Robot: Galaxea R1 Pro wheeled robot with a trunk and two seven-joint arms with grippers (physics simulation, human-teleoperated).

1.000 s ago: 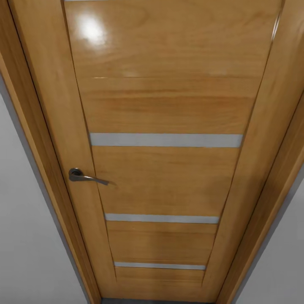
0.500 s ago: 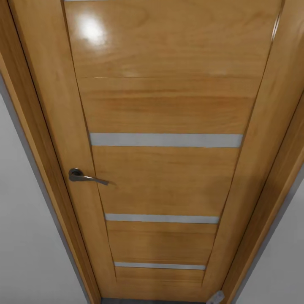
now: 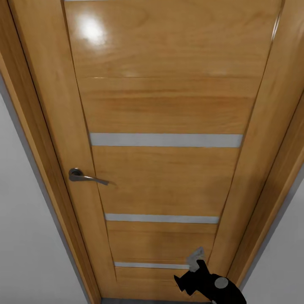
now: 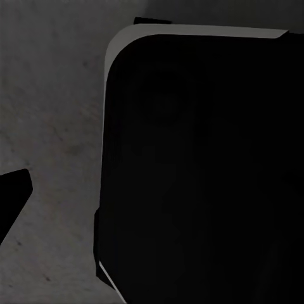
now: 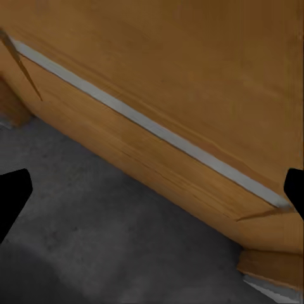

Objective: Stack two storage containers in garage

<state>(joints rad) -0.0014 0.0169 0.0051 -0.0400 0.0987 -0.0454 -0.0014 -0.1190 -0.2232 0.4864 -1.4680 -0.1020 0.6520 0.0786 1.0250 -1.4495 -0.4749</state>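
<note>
No brand, label or writing reads anywhere you are looking. In the head view, from the left, you face a plain grey-white wall [image 3: 21,236], smooth and matte, then a honey-coloured door frame [image 3: 42,160] with a dark edge against the wall. Next comes the door [image 3: 169,105], glossy wood with a soft grain and a bright glare patch near its top, cut into flat panels by three horizontal grey strips [image 3: 166,140] that look like brushed metal or frosted inlay. A dull metal lever handle [image 3: 86,177] on a round rose sits on the door's left stile, its lever pointing to the right. Low on the right, your right gripper [image 3: 195,270] rises in front of the door's bottom panel, a black body with a pale grey camera piece mounted on it, close to the lowest strip; from here you cannot tell whether its fingers are apart or together. In the right wrist view both dark fingertips sit at opposite edges of the picture, so the fingers stand wide apart with nothing between them, aimed at the door's bottom edge and the dark grey, faintly mottled concrete floor [image 5: 95,234]. In the left wrist view a large black rounded panel with a pale rim [image 4: 202,171], part of your own machine, hangs over the same concrete; one dark fingertip shows, and the left gripper's spread cannot be told. The two storage containers are not before you here.
</note>
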